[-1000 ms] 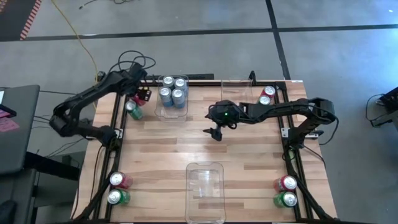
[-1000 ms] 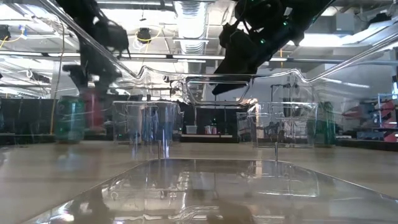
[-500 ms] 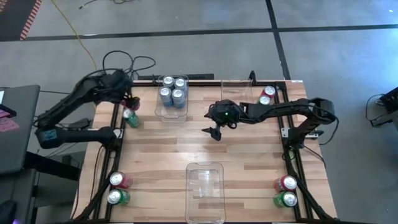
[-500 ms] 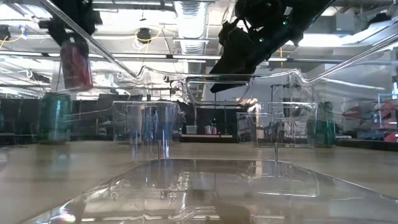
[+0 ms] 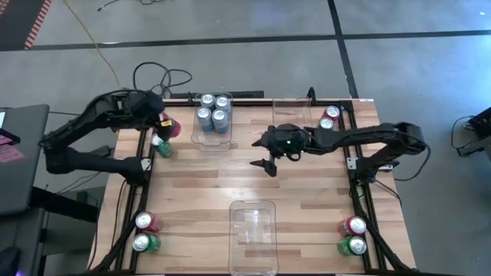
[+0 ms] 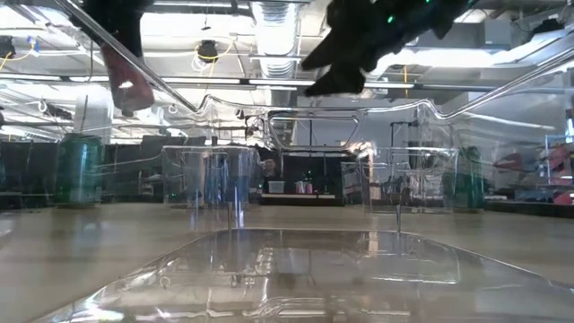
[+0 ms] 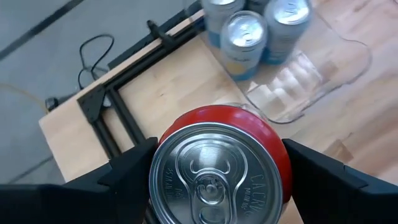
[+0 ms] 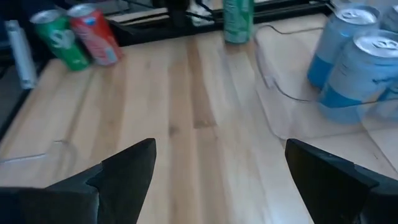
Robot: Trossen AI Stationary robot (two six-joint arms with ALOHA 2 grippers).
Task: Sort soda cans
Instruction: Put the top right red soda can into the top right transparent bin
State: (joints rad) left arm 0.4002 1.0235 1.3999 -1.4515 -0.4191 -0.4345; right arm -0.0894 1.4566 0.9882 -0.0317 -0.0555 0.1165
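Four silver-blue cans (image 5: 213, 110) already stand in the far-left bin (image 5: 193, 136); the left gripper (image 5: 164, 127) is clamped on a red can (image 7: 221, 168), held above the table's far-left edge beside a green can (image 5: 162, 146). Remaining red and green pairs sit at the far-right corner (image 5: 330, 117) and both near corners (image 5: 146, 232), well apart. Mid-table is bare, where the right gripper (image 5: 266, 163) hovers with fingers spread and empty, and the near bin (image 5: 252, 207) looks empty.

Even overhead light falls on the tabletop (image 5: 307, 192), casting only faint shadows. In the low view, ceiling lamps (image 6: 273, 22) flare white and glare streaks the clear bin (image 6: 296, 269) (the foreground is soft). The right wrist view is blurred; the red can (image 7: 221, 165) in the left wrist view appears sharp.
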